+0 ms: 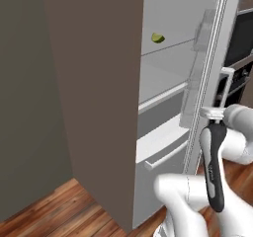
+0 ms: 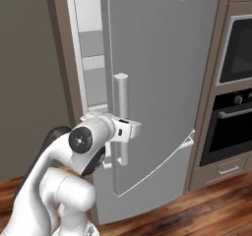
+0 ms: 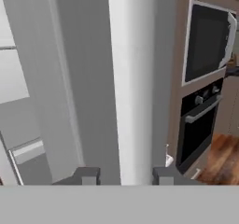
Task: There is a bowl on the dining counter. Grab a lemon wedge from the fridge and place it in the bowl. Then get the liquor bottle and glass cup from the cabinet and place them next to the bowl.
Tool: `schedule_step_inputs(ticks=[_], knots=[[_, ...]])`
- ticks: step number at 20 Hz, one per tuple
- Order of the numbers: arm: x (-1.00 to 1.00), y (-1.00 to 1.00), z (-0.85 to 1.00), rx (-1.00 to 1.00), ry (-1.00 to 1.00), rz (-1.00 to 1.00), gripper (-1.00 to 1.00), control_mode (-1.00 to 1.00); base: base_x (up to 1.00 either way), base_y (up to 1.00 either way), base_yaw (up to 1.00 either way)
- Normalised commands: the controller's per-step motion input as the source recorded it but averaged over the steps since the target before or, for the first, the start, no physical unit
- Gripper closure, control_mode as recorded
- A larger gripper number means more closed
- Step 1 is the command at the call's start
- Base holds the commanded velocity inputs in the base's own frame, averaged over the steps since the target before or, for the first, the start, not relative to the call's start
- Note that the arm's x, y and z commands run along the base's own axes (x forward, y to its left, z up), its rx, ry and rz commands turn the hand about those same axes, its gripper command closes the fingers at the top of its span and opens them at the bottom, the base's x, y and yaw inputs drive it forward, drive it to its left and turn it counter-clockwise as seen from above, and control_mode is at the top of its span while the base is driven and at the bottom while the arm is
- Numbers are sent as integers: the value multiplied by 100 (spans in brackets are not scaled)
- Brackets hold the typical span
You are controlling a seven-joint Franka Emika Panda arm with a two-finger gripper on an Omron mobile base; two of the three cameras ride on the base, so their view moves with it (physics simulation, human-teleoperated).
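- Wood plank floor, grey-brown wall at left.
- Fridge door ajar; lemon wedge on an upper pale shelf inside.
- Gripper straddles the door's vertical bar handle, fingers either side; actual clamping cannot be told.
- Black wall ovens at right.

The fridge is tall and silver-grey, its door swung partly open on pale shelves and a lower drawer. The lemon wedge, small and yellow-green, lies on an upper shelf, near its front edge.
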Motion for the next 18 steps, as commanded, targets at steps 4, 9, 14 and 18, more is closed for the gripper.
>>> schedule_step_inputs(ticks=[4, 9, 14, 18], knots=[[-91, 11, 82, 2, 0, 0, -100, -100, 0, 0, 0], [-100, 49, 90, 0, 0, 0, -100, -100, 0, 0, 0], [-80, 94, 64, -5, 9, 0, -100, -100, 0, 0, 0], [1, 98, 32, -15, 26, -7, -100, -100, 0, 0, 0]])
